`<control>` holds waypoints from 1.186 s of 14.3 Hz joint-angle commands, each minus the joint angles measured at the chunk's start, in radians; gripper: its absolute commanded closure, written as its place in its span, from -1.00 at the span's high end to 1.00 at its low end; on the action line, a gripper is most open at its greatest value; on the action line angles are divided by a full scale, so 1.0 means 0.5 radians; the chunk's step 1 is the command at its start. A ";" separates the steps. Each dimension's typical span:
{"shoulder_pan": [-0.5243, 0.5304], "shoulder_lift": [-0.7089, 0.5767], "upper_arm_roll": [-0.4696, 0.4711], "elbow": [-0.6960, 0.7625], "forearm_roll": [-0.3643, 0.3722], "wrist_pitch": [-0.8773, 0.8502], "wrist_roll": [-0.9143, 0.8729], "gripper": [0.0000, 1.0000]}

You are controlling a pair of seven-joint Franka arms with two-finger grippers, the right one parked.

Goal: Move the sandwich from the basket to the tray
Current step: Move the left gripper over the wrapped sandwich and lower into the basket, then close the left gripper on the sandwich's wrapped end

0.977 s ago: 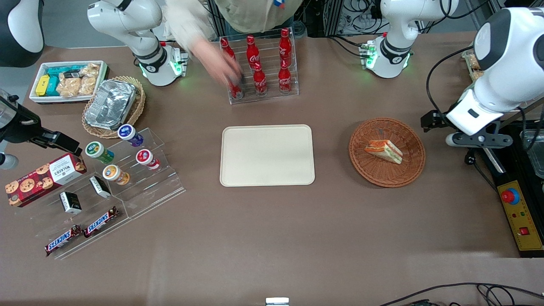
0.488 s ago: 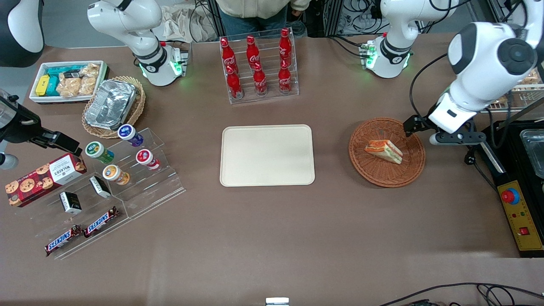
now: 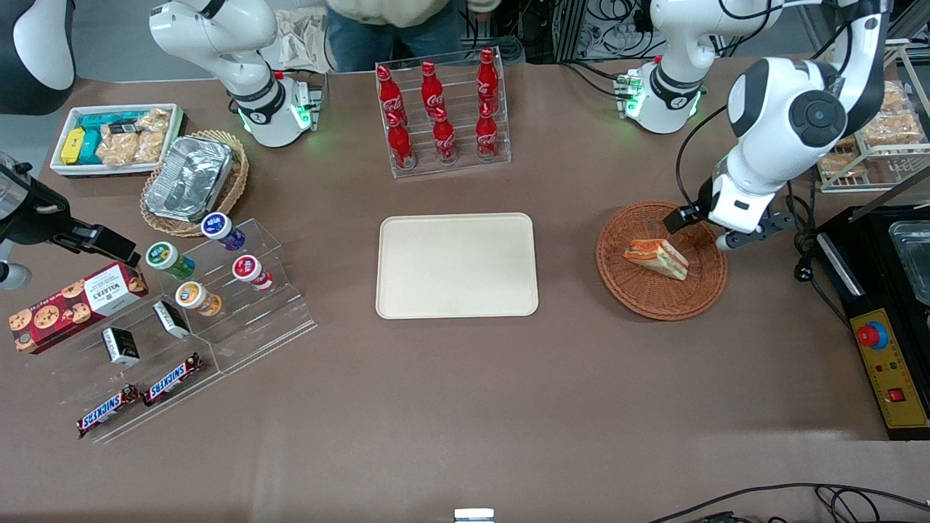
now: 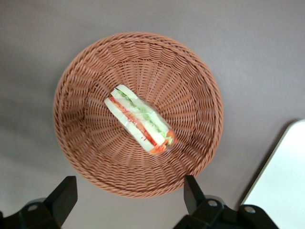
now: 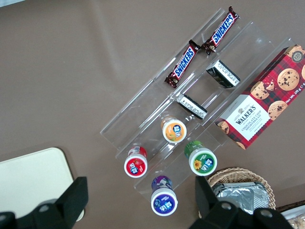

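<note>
The sandwich (image 3: 655, 258), a white-bread wedge with orange-red and green layers, lies in the round reddish-brown wicker basket (image 3: 639, 301). My left gripper (image 3: 701, 229) hangs above the basket's rim toward the working arm's end, slightly farther from the front camera than the sandwich. It is open and empty. In the left wrist view the gripper (image 4: 128, 193) has its black fingers (image 4: 64, 195) spread wide over the basket's rim (image 4: 86, 86), apart from the sandwich (image 4: 139, 119). The cream tray (image 3: 456, 265) lies empty beside the basket, toward the parked arm's end, and its corner shows in the left wrist view (image 4: 286, 181).
A clear rack of red cola bottles (image 3: 443, 109) stands farther from the front camera than the tray. A black and yellow control box (image 3: 890, 363) and a wire rack of bagged snacks (image 3: 872, 131) sit at the working arm's end. An acrylic stand with cups (image 3: 211, 290) is toward the parked arm's end.
My left arm has swung in from the working arm's end until the gripper is over the basket's rim. A person's hand has drawn back from the bottle rack.
</note>
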 commanded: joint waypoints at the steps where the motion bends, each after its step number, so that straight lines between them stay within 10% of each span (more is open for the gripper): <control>1: -0.044 0.076 -0.006 -0.033 -0.029 0.172 -0.313 0.98; 17: -0.145 0.435 0.003 -0.254 0.038 0.845 -0.896 0.98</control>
